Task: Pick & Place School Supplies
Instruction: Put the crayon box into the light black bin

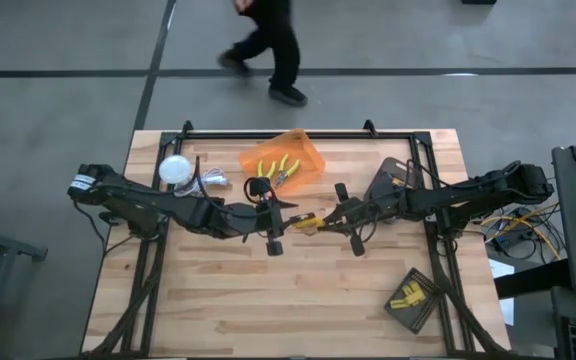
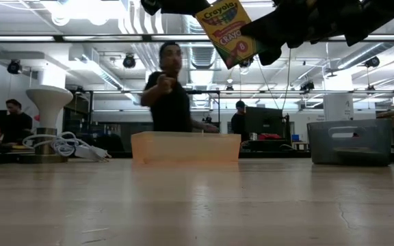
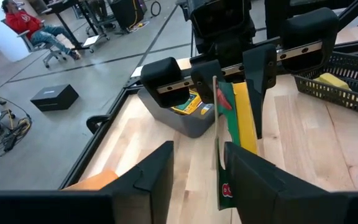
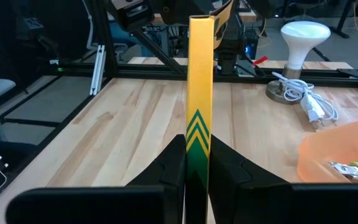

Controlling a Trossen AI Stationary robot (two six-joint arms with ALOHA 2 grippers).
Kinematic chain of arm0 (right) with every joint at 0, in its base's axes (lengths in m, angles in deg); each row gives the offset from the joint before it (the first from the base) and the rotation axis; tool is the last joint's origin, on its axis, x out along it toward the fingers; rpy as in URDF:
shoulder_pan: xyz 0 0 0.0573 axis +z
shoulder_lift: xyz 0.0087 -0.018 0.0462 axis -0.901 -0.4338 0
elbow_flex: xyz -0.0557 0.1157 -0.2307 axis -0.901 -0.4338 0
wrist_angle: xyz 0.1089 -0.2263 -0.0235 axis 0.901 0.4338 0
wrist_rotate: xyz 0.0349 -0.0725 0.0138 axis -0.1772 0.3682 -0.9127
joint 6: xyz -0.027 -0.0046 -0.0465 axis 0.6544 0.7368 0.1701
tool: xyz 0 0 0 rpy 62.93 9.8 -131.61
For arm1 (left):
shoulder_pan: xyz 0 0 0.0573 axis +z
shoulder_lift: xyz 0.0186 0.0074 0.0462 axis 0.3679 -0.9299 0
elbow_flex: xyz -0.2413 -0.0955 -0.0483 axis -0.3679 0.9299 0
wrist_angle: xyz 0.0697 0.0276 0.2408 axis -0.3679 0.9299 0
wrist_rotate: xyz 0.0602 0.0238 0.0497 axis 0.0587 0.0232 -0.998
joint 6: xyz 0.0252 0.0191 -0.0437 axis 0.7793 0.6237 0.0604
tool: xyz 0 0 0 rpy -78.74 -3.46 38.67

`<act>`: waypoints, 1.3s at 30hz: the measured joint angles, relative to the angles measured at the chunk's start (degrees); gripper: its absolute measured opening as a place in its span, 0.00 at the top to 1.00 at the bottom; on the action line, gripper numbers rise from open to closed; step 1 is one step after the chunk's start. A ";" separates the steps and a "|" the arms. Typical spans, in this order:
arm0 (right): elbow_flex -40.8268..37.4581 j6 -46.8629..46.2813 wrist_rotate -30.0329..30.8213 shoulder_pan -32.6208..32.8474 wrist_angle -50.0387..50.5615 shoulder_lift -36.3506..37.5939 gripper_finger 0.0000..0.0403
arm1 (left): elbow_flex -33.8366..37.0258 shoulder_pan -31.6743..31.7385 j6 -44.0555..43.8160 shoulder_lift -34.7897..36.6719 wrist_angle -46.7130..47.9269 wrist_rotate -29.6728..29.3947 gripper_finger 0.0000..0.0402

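crayon box (image 1: 305, 222) mid-air at table centre, between left gripper (image 1: 271, 215) and right gripper (image 1: 346, 220); small, contact hard to read. low view: box (image 2: 228, 29) raised high, arms cut off. left wrist: own jaws spread, box (image 3: 232, 134) beyond. right wrist: jaws clamped on box (image 4: 199, 118) edge.

Yellow-and-green crayon box (image 4: 199, 93) held upright in mid-air above table centre, yellow-handled pliers (image 1: 280, 170) lying in orange bin (image 1: 308, 152)
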 joint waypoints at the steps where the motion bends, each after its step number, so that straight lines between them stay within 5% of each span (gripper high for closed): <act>1: 0.00 0.00 0.02 0.00 0.01 0.00 0.91 | 0.00 0.00 -0.01 0.00 0.00 0.00 0.62; 21: 0.00 0.00 0.24 0.00 0.15 0.00 0.91 | 0.00 0.00 -3.00 0.01 0.02 -2.04 0.44; 39: 0.00 -0.02 0.41 -0.02 0.09 0.00 0.91 | -1.17 -0.17 -4.67 0.09 -0.07 -2.16 0.41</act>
